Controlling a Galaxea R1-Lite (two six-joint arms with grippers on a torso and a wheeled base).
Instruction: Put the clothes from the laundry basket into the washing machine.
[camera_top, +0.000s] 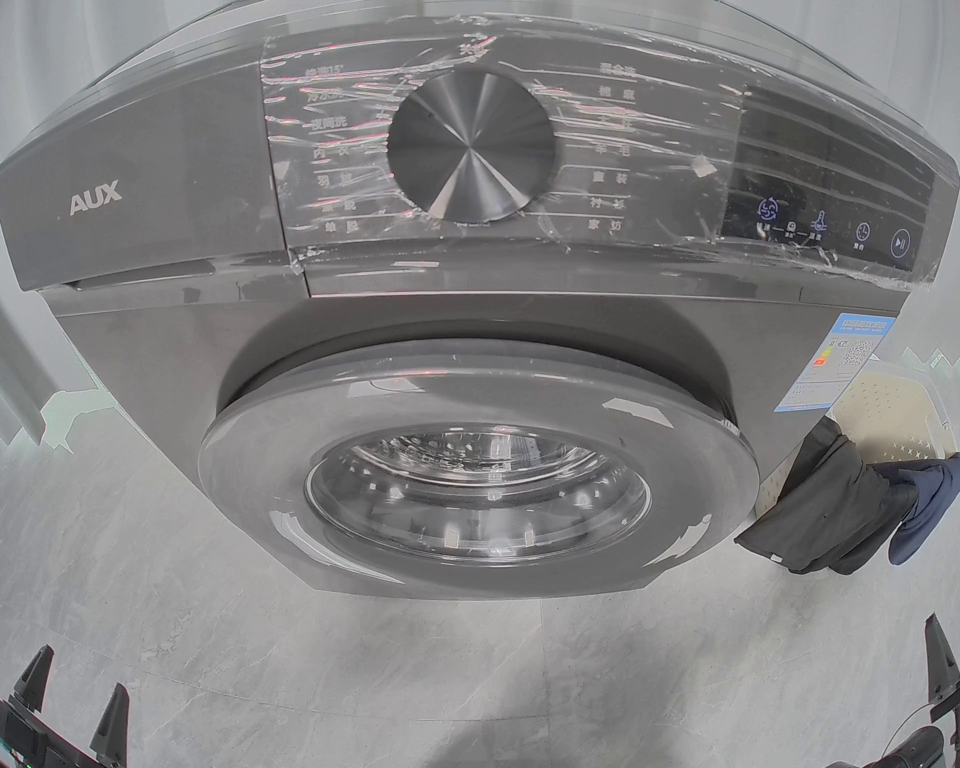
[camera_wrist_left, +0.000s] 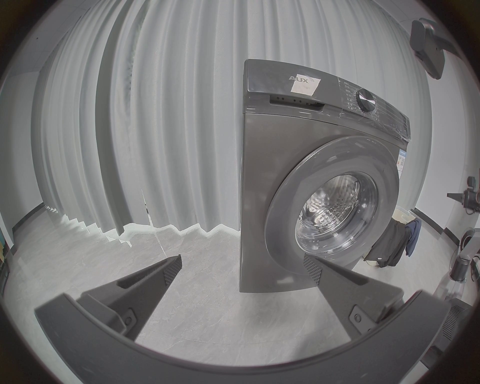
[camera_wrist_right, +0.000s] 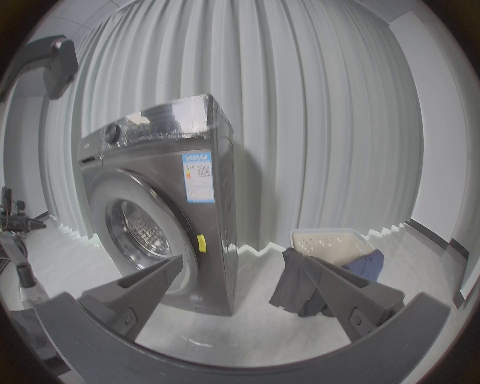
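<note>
Now, washing machine (camera_top: 480, 320) door (camera_top: 478, 490) closed, clothes (camera_wrist_right: 295, 290) draped over laundry basket (camera_wrist_right: 325, 231) rim beside it, left claw (camera_wrist_left: 241, 261) released, right claw (camera_wrist_right: 241, 262) released

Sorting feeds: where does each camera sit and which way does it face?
Left wrist: left arm, facing the washing machine obliquely, past the open left pincer.
Right wrist: right arm, facing its right side and laundry basket, past the open right pincer.
Head: head-mounted, looking down at the shut door; pincer tips in lower corners.
All show the machine and clothes.
</note>
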